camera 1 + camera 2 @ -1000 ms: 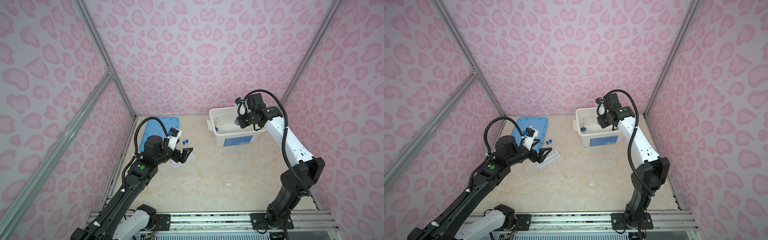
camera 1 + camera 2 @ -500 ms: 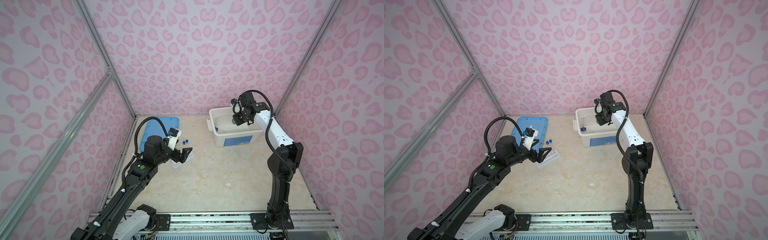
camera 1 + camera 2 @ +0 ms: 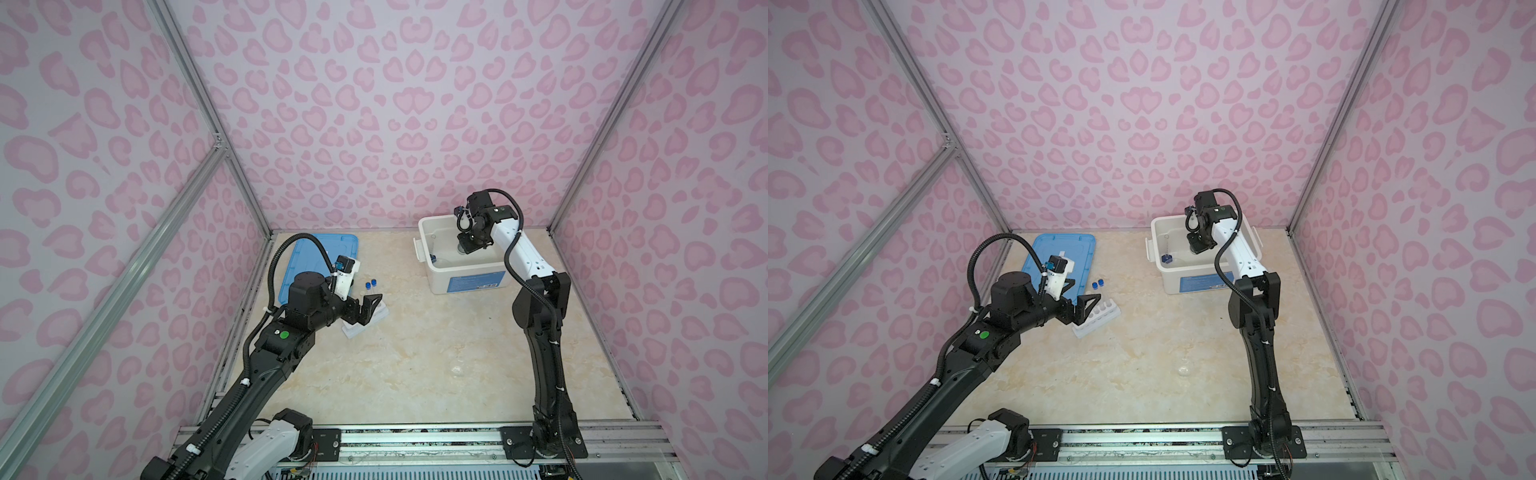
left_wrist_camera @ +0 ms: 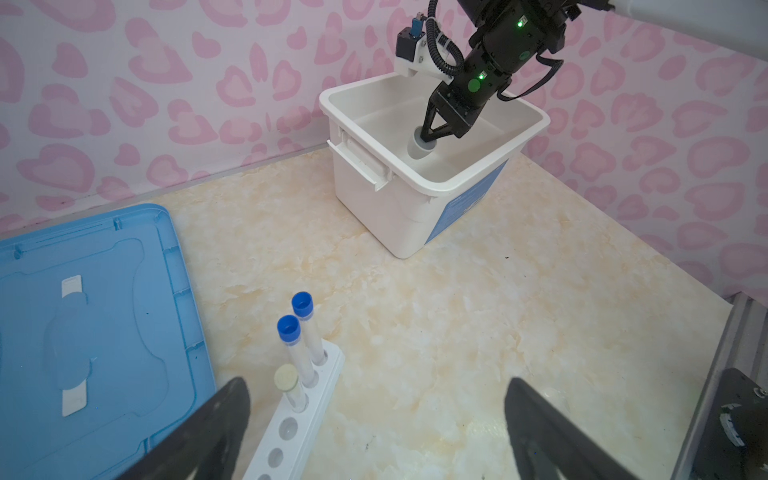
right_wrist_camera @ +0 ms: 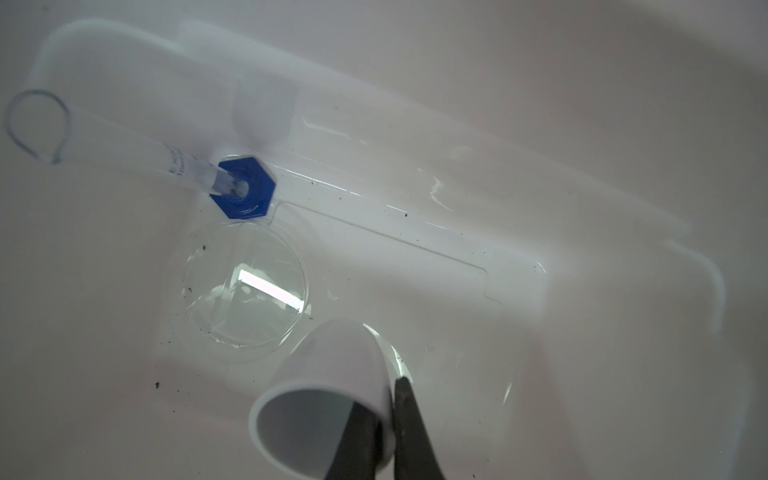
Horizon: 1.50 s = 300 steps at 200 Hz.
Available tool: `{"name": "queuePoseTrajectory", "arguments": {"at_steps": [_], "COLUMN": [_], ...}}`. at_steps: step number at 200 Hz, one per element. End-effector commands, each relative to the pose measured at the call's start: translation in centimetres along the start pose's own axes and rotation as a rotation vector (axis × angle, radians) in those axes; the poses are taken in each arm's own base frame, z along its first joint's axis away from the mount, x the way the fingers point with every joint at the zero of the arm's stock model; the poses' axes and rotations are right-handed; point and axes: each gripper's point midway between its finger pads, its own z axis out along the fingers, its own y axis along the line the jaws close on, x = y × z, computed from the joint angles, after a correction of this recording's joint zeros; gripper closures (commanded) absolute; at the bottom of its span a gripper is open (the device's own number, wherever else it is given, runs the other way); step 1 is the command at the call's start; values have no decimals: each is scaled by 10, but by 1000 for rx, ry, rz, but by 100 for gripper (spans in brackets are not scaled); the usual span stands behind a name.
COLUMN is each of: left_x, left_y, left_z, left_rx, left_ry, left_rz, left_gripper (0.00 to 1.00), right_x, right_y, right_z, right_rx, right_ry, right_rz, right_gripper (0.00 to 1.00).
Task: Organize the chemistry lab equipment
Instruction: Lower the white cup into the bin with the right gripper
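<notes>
A white rack point(image 4: 291, 432) stands on the table at the left, holding two blue-capped test tubes point(image 4: 302, 305) and one white-capped tube point(image 4: 286, 378). My left gripper point(image 4: 376, 399) hangs wide open just above the rack point(image 3: 365, 320), holding nothing. Inside the white bin point(image 4: 436, 187), my right gripper point(image 5: 384, 411) is shut on the wall of a small white cup point(image 5: 332, 365), one finger inside it and one outside. The cup is tilted above the bin's floor. A clear petri dish point(image 5: 241, 286) lies and a blue-based cylinder point(image 5: 243, 187) stands on that floor.
The bin's blue lid point(image 4: 104, 311) lies flat at the back left, beside the rack. The bin point(image 3: 465, 270) sits at the back right near the wall. A small clear round piece point(image 3: 457, 369) lies on the marble table towards the front.
The right arm has folded in, its elbow swinging left to nearly upright, and its gripper has shifted left and lower inside the bin with the cup. The left arm has stayed still.
</notes>
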Motion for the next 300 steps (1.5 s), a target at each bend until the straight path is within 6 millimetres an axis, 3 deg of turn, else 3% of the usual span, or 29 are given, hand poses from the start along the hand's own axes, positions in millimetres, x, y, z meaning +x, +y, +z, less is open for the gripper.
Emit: {"name": "queuePoseTrajectory", "arguments": {"at_steps": [1,175,300], "left_x": [-1,4,1], "left_y": [2,4,3], "left_z": [-2,1,10], "left_rx": [-16,-22,-3], "left_ry": [-1,17,30], "left_rz": [-10,-29,-29], "left_gripper": [3,4,4], "right_x": [6,22,26], "right_y": [0,-6,-10], "right_z": [13,59,75], "right_rx": [-11,-33,-30], "right_ry": [27,74,85], "right_rz": [-1,17,27], "right_gripper": [92,93,93]}}
